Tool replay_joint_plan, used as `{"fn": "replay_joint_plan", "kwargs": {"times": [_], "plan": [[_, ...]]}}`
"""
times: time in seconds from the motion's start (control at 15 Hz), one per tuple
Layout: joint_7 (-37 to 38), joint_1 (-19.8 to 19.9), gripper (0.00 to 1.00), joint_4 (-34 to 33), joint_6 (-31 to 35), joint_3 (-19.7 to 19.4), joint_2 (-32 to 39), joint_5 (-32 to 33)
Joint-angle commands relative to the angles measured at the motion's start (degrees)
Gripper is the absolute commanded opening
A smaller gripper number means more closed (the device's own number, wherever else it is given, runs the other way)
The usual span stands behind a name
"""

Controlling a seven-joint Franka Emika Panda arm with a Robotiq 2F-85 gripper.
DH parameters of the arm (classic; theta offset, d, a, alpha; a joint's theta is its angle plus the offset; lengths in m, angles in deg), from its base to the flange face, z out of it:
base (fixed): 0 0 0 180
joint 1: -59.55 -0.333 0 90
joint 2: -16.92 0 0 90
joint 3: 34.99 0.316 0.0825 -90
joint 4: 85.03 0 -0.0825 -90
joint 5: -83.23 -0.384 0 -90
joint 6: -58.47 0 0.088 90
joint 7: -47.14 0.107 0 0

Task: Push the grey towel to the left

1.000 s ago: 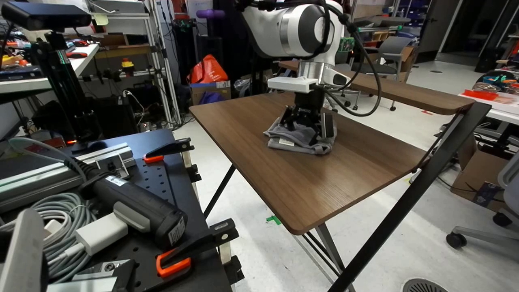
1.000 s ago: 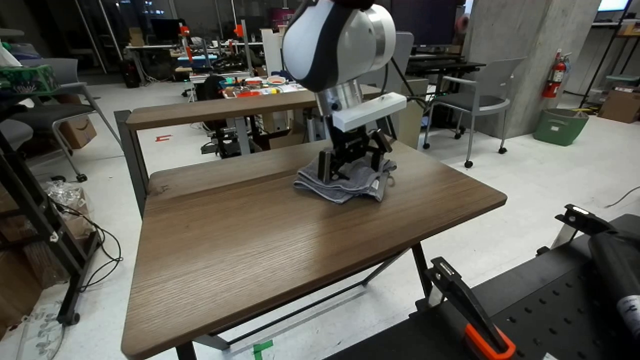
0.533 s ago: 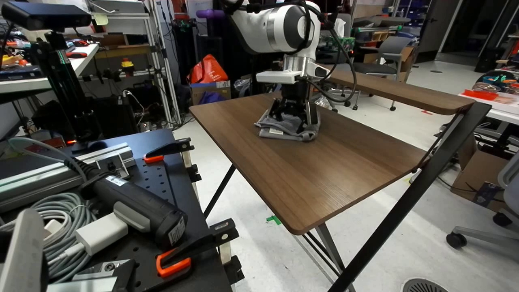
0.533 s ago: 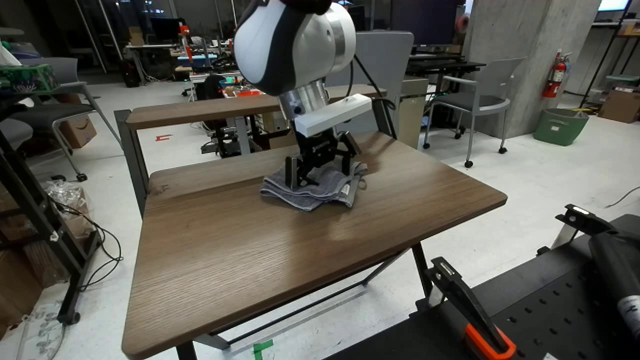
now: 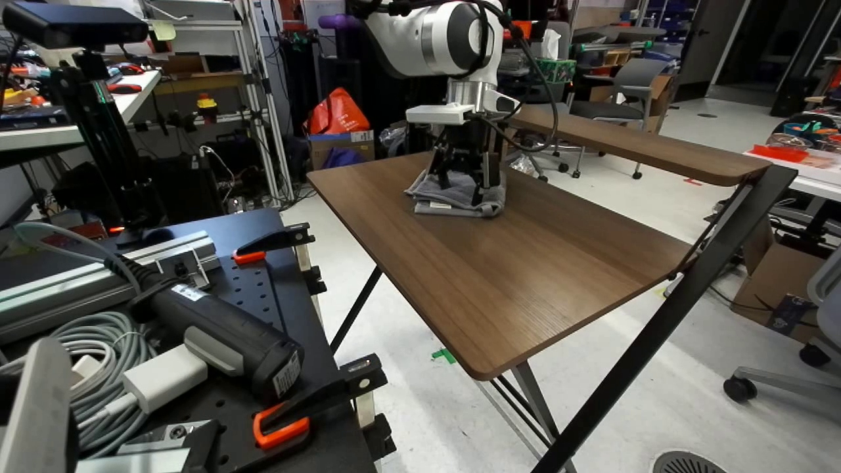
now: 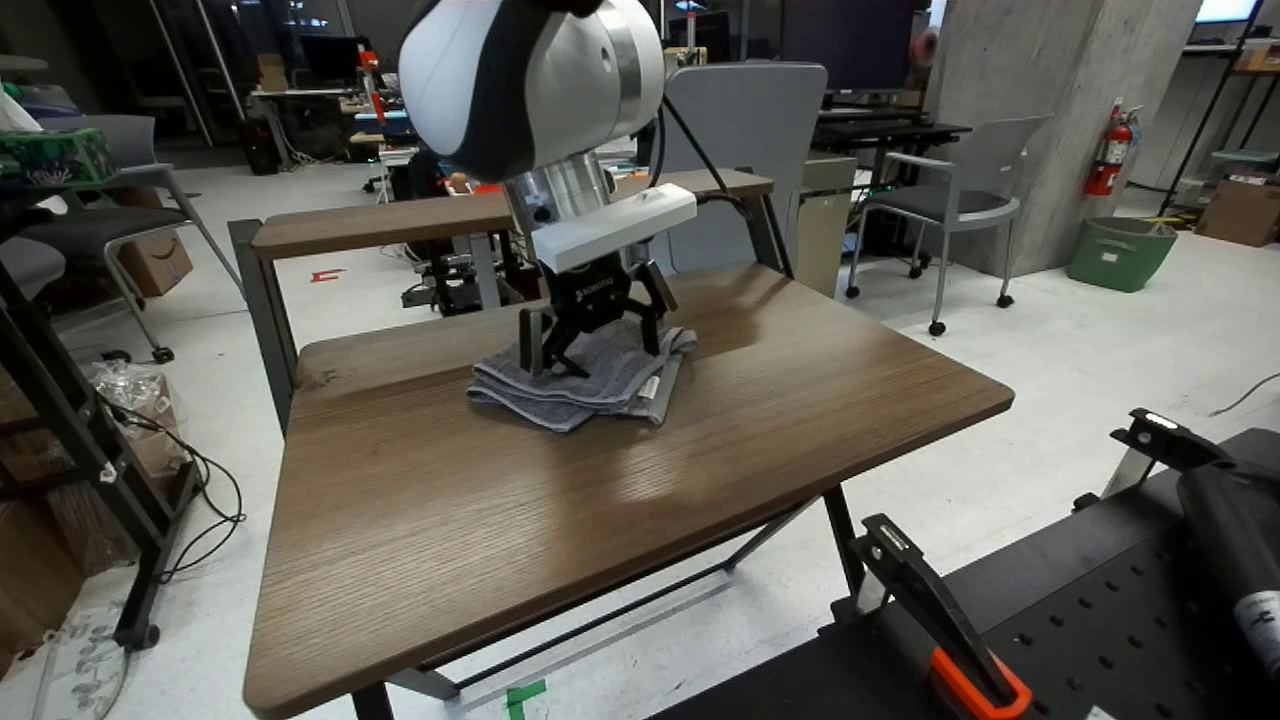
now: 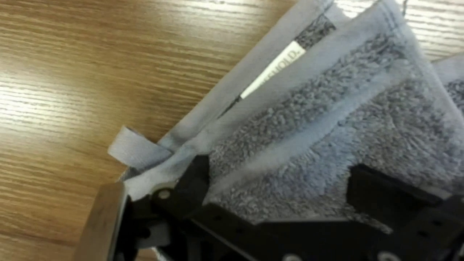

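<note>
The grey towel [image 6: 545, 400] lies folded on the brown tabletop [image 6: 450, 520], with layered edges and a loop at one corner. It also shows in an exterior view [image 5: 453, 205] and, close up, in the wrist view [image 7: 311, 145] with a white tag. My gripper [image 6: 594, 362] points down over the towel with its fingers spread wide. It also shows in an exterior view [image 5: 461, 192] and in the wrist view [image 7: 278, 168], with flat cloth between the fingertips and nothing pinched. The fingertips are at the towel's surface; whether they press on it I cannot tell.
A raised brown shelf [image 6: 400, 228] runs along the table's side, held by dark posts [image 5: 657, 315]. A black workbench [image 5: 263, 295] with clamps, cables and a black tool [image 5: 223, 332] stands beside the table, across a gap.
The gripper and towel have moved together across the tabletop, leftward in both exterior views and toward the table's far end in one of them. The fingers stay spread.
</note>
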Motion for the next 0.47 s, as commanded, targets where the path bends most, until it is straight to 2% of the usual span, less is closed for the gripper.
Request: {"fn": "replay_joint_plan", "kwargs": {"times": [0.0, 0.33, 0.4], "plan": [[2.44, -0.66, 1.00, 1.80, 1.06, -0.10, -3.77, 0.67], [2.99, -1.09, 1.00, 7.73, 0.58, 0.14, -12.97, 1.21], [2.15, -0.55, 1.00, 1.75, 0.10, 0.54, -7.75, 0.65]]}}
